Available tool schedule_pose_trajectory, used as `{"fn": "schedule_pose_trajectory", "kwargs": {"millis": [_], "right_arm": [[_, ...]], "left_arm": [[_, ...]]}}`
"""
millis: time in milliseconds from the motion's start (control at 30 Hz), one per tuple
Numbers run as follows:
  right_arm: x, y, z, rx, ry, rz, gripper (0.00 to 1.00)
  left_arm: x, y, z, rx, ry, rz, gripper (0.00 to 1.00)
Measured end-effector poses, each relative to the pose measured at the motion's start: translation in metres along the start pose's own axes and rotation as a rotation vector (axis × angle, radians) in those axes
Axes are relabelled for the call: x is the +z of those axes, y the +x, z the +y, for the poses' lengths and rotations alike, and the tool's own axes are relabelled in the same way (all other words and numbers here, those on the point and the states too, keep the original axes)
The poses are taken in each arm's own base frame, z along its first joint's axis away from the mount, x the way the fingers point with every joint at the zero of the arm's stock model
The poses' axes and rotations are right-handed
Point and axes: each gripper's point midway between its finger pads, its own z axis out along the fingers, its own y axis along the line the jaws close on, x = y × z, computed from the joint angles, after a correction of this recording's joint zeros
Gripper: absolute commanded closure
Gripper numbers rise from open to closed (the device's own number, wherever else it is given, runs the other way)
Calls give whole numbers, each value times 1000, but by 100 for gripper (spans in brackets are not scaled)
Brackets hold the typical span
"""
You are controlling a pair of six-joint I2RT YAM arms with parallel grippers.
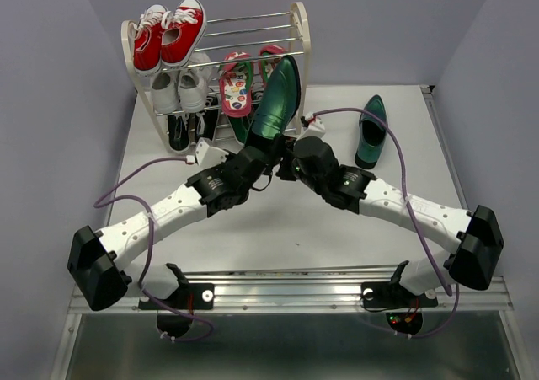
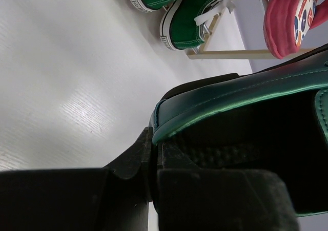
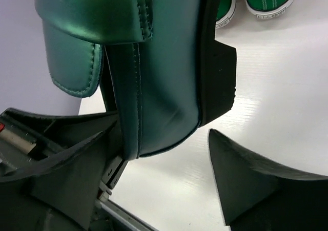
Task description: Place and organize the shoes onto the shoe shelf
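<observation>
My left gripper is shut on the heel rim of a glossy teal dress shoe and holds it off the table, toe pointing at the shoe shelf. In the left wrist view the fingers pinch the shoe's rim. My right gripper is open, and the shoe's heel sits between its fingers, with the right finger apart from it. The second teal shoe lies on the table at the right. Pink flip-flops sit on the middle tier. Green sneakers sit at the bottom.
Red sneakers stand on the top tier at the left, white sneakers below them, and dark shoes at the bottom left. The right part of the top tier holds nothing. Purple walls close in the table on three sides.
</observation>
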Motion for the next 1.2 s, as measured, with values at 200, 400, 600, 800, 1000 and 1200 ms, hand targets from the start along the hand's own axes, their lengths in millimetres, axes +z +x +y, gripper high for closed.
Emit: {"fn": "schedule_pose_trajectory", "kwargs": {"millis": [200,400,600,800,1000,1200], "right_arm": [[11,-3,-4,-7,53,-16,58],[15,-3,-1,-26,71,-22,99],[14,-8,-17,-121,149,-34,99],[8,-18,-25,-235,195,-22,99],[7,-40,-23,-319,198,-9,99],[-4,-78,-3,-395,157,-34,99]], "left_arm": [[-1,5,-6,-27,6,-26,100],[0,-3,-1,-30,-6,-92,85],[-10,0,-21,-28,53,-64,16],[-39,-2,-46,16,171,30,2],[-84,-24,-62,42,326,101,1],[-118,-46,-51,128,413,135,1]]}}
